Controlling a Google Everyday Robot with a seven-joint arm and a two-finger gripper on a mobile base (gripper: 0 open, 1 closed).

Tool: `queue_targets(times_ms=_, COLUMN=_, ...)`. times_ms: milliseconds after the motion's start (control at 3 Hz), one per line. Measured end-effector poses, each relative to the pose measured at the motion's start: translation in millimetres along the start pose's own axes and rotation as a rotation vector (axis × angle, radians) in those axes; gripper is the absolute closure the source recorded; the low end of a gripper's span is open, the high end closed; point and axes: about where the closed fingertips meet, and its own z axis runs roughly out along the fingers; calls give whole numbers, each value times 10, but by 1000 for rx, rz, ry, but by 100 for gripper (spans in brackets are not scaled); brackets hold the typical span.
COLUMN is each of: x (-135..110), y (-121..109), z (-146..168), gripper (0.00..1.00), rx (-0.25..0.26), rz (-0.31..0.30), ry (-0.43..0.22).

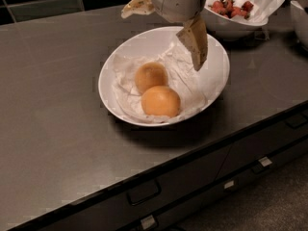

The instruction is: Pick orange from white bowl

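The white bowl (216,76) sits on the dark counter, lined with crumpled white paper. Two oranges lie in it, touching. The paler, mottled orange (150,77) is the farther one. A deeper-orange, smoother one (160,101) lies in front of it. My gripper (161,40) hangs open over the far side of the bowl, above and behind the oranges. One tan finger (195,42) points down over the bowl's right inside, and the other (137,6) sticks out past the far rim. It holds nothing.
A second white bowl with red strawberries (231,11) stands behind and to the right, close to my gripper. Another white dish (301,16) is at the right edge. The counter's front edge runs diagonally, with drawers (144,191) below it.
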Motion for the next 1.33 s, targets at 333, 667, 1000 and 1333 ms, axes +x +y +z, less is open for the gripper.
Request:
queue_targets(times_ms=333, x=-27, y=13, z=65, gripper=0, rx=-46, rz=-104, ry=-21)
queue_targets(times_ms=667, x=-89, y=-35, z=171, gripper=0, rx=-75, rz=-279, ry=-61)
queue_targets(times_ms=1000, x=-56, y=-129, z=236, gripper=0, rx=-38, rz=-371, ry=-59)
queue_targets(times_ms=1333, x=-42, y=-171, z=295, gripper=0, rx=-17, rz=-364, ry=-56)
